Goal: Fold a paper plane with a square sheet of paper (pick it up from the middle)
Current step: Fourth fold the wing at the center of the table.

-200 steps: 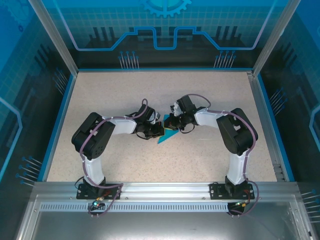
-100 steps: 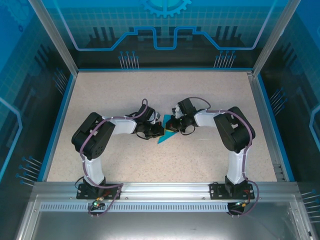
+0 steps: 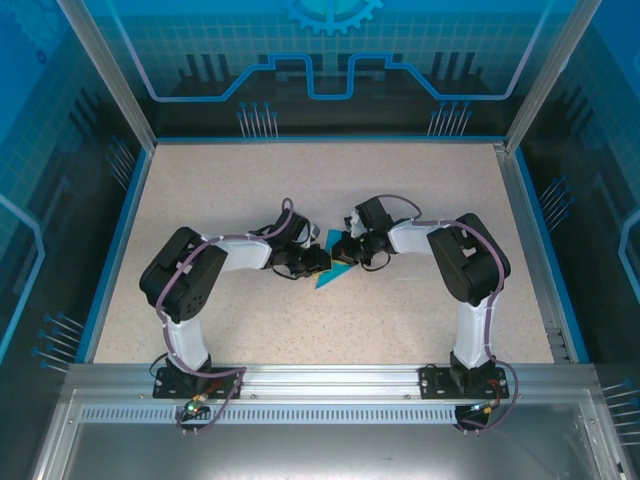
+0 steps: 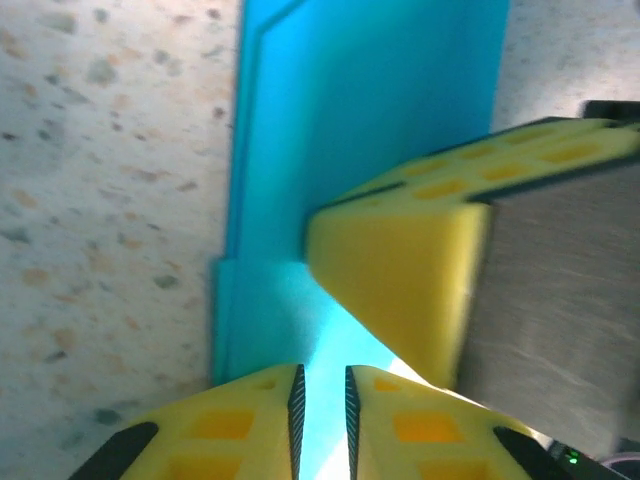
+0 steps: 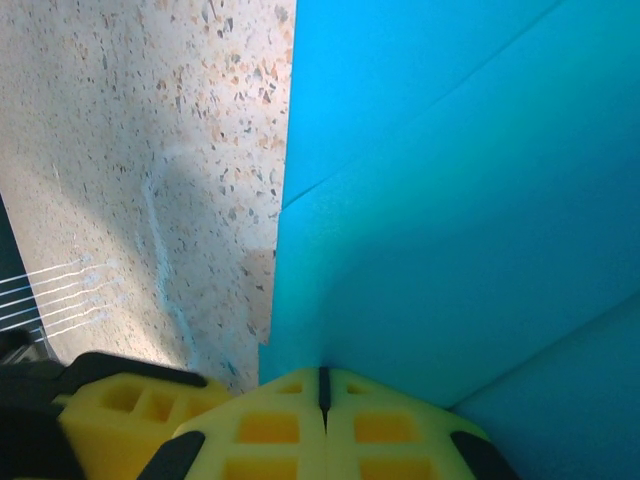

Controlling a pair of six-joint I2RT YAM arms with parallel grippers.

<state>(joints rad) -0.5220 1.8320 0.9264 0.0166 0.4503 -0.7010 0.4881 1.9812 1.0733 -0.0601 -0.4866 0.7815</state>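
Your sheet of paper (image 3: pixel 325 277), partly folded, lies flat on the surface (image 3: pixel 420 190) under the right claw (image 3: pixel 342 256). It is light, limp and quick to slide or crumple, so take it by a folded edge where the layers stiffen it. The right claw is clenched, tips on the paper, and the left claw (image 4: pixel 318 390) facing it stands a slit apart, gripping nothing you can make out. The sheet's long axis seems to run near-to-far past the right claw, with a sharp corner on that claw's near side.

Both arms fold inward, wrists low; left gripper (image 4: pixel 322 385), jaws narrowly parted, faces right gripper (image 5: pixel 322 385), jaws pressed together.
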